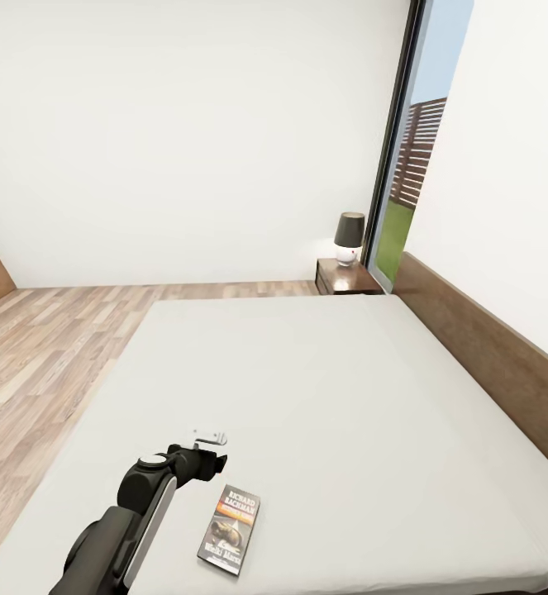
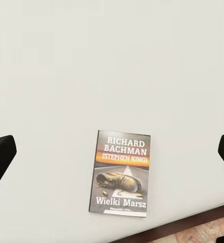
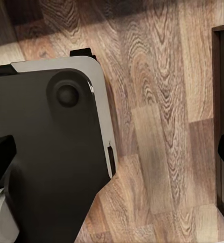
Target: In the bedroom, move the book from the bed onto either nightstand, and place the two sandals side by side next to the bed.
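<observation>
Book [image 2: 120, 173] lies flat near the bed's [image 1: 323, 388] front edge. Left hand [image 2: 112, 152] hovers above, fingers spread wide, empty. Recommend lowering squarely, pinching the cover's edge to avoid sliding.

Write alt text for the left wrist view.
A paperback book lies flat on a light-grey bed near its edge, cover up. The left gripper hangs above it, jaws wide apart.

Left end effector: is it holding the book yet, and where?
No. The left end effector is open above the book, which lies flat on the bed.
</observation>
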Robot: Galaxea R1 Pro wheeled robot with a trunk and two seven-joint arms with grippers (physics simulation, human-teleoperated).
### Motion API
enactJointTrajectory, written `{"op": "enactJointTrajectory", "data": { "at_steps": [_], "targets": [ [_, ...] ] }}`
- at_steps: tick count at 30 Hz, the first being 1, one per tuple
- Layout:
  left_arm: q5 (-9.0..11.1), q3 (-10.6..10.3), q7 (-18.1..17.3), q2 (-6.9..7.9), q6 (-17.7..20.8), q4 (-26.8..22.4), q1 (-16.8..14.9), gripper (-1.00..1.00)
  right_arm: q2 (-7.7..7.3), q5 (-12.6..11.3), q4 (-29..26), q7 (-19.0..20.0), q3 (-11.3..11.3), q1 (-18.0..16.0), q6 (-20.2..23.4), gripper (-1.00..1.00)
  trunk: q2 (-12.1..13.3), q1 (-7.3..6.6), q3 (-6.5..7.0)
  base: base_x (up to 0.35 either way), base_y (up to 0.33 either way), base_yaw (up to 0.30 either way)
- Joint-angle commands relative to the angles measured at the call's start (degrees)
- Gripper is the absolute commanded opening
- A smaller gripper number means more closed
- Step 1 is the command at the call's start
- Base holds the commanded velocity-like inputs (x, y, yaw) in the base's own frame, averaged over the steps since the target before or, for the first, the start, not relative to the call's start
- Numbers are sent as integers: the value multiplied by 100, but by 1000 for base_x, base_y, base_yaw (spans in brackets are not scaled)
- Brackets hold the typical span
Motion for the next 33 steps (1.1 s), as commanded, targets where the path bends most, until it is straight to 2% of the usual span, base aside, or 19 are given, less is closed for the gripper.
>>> {"op": "enactJointTrajectory", "data": {
  "at_steps": [1, 33],
  "targets": [
    [6, 5, -11, -2, 28, -4, -6, 100, -3, 42, 20, 17, -47, -9, -36, 100, -12, 3, -12, 5, 0, 0],
    [-5, 8, 0, -4, 19, 1, -10, 100, 5, 76, 20, 26, -36, -9, -53, 100, -12, 3, -12, 1, 0, 0]
  ]
}}
